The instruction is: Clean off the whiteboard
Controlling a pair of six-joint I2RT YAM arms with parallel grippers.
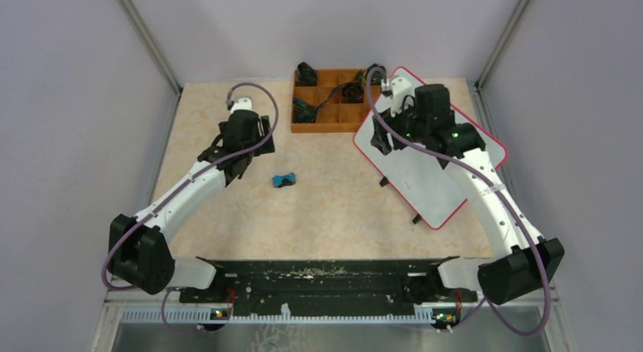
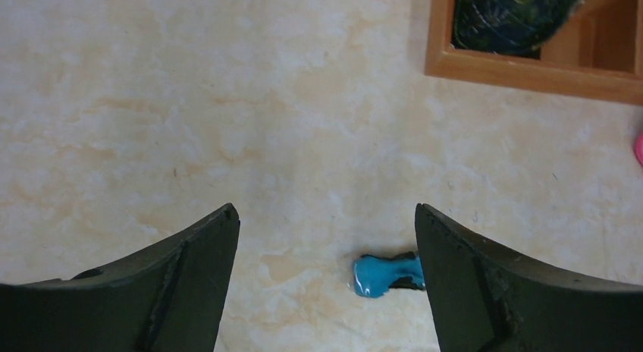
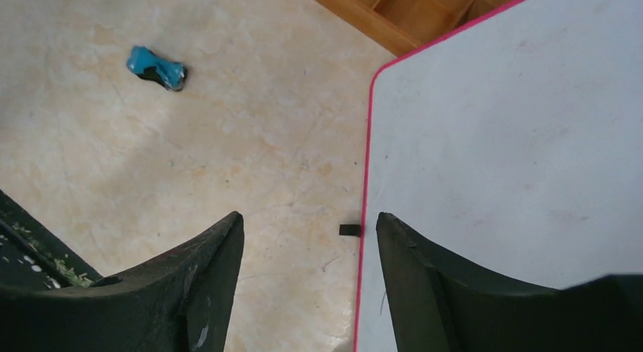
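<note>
Left gripper [image 2: 324,208] gapes empty; the small blue piece [image 2: 383,275], seemingly the eraser, lies loose and off-centre, so closing might miss. Right gripper [image 3: 309,215], also spread, could snag the whiteboard [image 3: 515,139] rim.

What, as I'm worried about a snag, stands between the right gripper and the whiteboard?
Nothing visible does. The right gripper hangs open above the whiteboard, with the board's red edge between its jaws. The small blue object lies apart on the table.
</note>
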